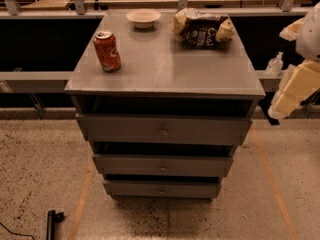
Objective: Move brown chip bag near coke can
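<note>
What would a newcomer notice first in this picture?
A red soda can stands upright on the left of the grey cabinet top. A crumpled dark brown foil chip bag lies at the back right, near a white bowl. The cream gripper hangs beyond the cabinet's right side.

Red soda can upright front-left on grey counter; crumpled brown foil chip bag back-right, well apart. Cream claw hangs beside counter's right edge.

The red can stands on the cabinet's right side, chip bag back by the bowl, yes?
No: camera view shows the coke can on the left side; brown chip bag back by the bowl. The gripper hangs right of the cabinet.
</note>
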Controlling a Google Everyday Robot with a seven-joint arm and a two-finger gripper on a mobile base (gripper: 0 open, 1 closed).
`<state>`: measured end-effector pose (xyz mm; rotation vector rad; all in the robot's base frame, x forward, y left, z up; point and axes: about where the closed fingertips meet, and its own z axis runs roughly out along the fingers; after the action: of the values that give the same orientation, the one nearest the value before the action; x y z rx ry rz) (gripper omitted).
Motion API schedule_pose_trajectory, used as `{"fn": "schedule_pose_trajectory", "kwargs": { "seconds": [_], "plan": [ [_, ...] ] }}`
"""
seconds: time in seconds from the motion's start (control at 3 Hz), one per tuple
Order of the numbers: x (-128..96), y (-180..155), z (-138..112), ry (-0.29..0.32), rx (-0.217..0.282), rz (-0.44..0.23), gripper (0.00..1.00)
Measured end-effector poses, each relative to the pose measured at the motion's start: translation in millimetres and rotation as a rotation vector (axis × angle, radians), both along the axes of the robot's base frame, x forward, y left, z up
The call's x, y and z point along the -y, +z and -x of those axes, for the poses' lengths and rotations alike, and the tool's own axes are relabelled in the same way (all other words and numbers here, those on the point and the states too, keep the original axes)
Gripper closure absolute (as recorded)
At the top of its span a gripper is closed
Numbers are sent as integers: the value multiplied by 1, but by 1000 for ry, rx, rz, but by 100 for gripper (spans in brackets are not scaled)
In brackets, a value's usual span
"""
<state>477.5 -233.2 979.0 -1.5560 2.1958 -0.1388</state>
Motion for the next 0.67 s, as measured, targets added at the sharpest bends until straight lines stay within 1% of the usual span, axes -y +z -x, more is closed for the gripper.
{"fn": "schedule_pose_trajectory", "kwargs": {
  "seconds": [0.33, 0.67],
  "plan": [
    [18, -3, -47, -61, 124, -122, 0],
    [28, -1, -98, -69, 271, -278, 0]
  ]
}}
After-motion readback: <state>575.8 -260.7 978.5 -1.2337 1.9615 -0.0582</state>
